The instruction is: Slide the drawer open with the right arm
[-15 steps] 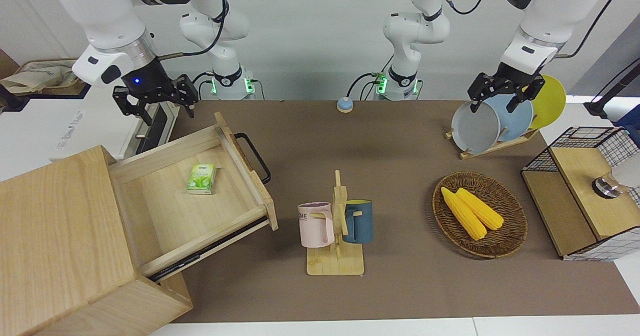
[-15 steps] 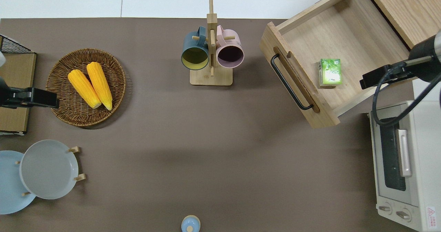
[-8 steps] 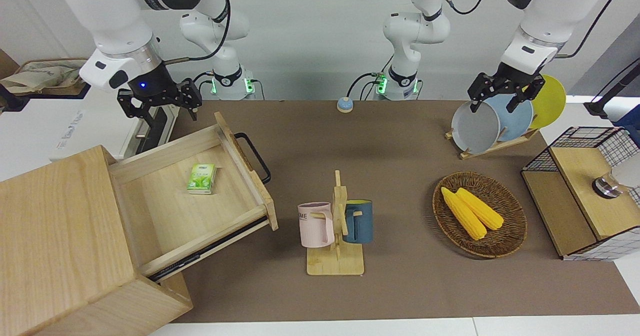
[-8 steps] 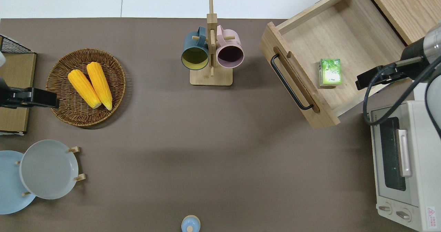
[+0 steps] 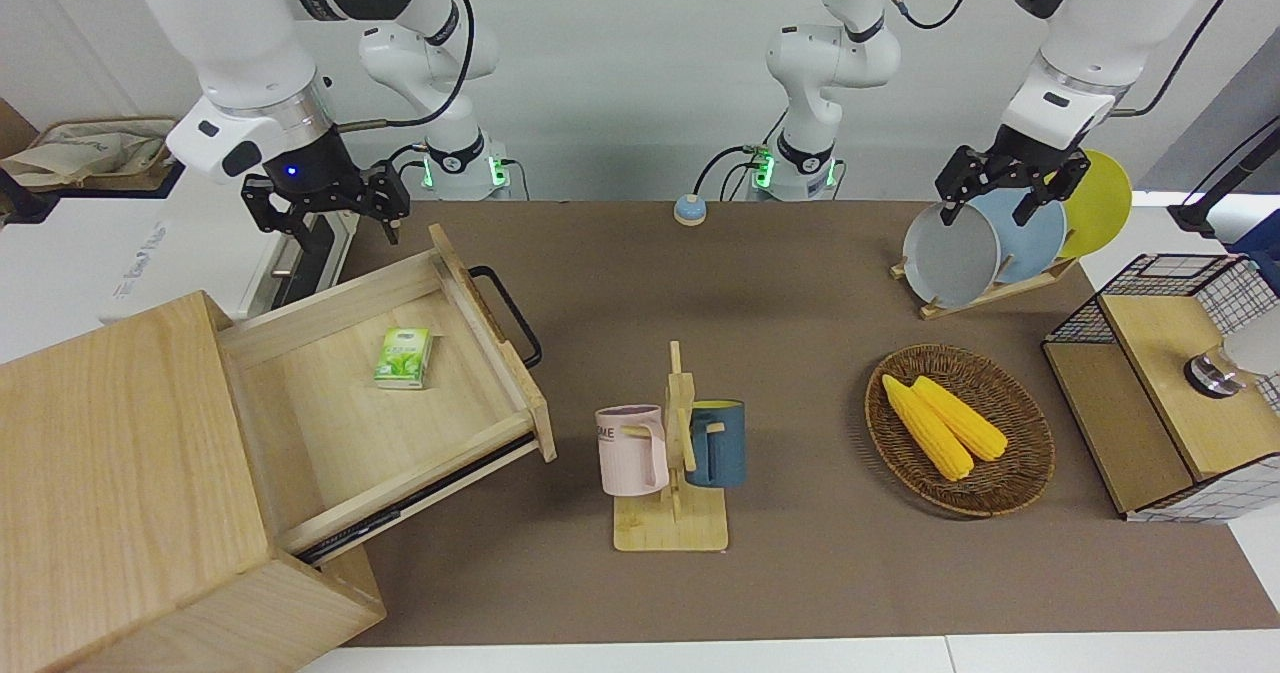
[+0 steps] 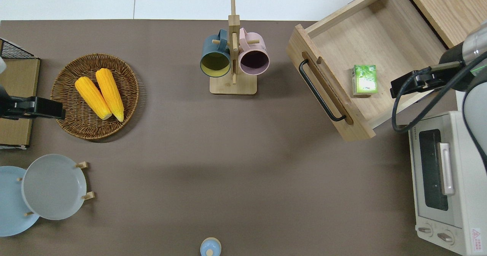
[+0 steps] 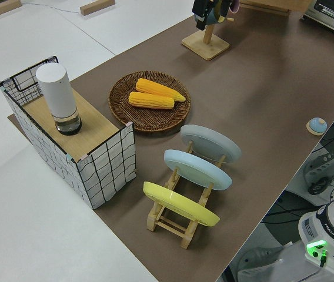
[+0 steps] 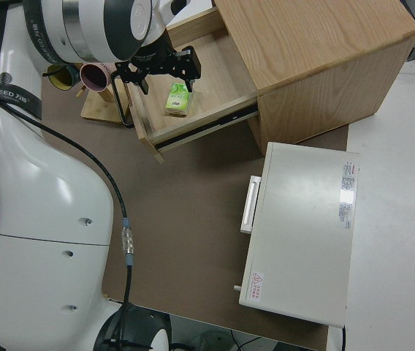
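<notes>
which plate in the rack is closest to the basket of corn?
The grey plate, at the rack end nearest the corn basket; the blue plate and yellow plate sit further along.

Light-wood drawer [image 5: 420,393], black handle [image 5: 508,315], green carton [image 5: 403,357].

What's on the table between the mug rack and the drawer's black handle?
Nothing: in the overhead view only bare brown mat separates the mug rack from the drawer handle.

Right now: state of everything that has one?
drawer: pulled open, small green box inside
right gripper: open, empty, up off the handle
left arm: parked
toaster oven: door shut
mugs: hung on wooden stand
plates: upright in rack
corn: lying in wicker basket
</notes>
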Robot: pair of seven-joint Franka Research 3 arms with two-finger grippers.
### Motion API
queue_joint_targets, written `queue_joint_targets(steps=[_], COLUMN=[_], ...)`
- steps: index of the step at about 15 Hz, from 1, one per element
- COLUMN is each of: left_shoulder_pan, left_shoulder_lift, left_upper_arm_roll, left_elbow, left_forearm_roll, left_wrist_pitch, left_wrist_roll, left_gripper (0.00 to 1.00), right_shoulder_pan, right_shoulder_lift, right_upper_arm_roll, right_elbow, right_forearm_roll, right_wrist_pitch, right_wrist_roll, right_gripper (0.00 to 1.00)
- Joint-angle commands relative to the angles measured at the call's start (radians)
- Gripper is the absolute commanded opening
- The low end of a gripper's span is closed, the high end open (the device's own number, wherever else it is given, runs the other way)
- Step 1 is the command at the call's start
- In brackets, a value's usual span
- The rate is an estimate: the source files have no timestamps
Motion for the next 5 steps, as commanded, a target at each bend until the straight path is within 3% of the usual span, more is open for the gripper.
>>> queue_joint_targets(steps=[1,5], left_shoulder_pan=[-0.017,-0.017], left_shoulder_lift=[0.013,0.013], left_upper_arm_roll=[0.017,0.017], left_elbow=[0.02,0.02], left_forearm_roll=[0.012,0.012], left_wrist_pitch=[0.0,0.0], left_wrist_roll=[0.007,0.007], left_gripper=[1.0,1.0], right_shoulder_pan=[0.015,0.022], right_shoulder_lift=[-0.011,-0.007], right_upper_arm_roll=[0.001,0.001], right_elbow=[-0.028,-0.028], right_forearm_roll=[-0.022,-0.039], right_wrist_pitch=[0.018,0.029], right_wrist_roll=[0.021,0.023], right_gripper=[0.985,0.985])
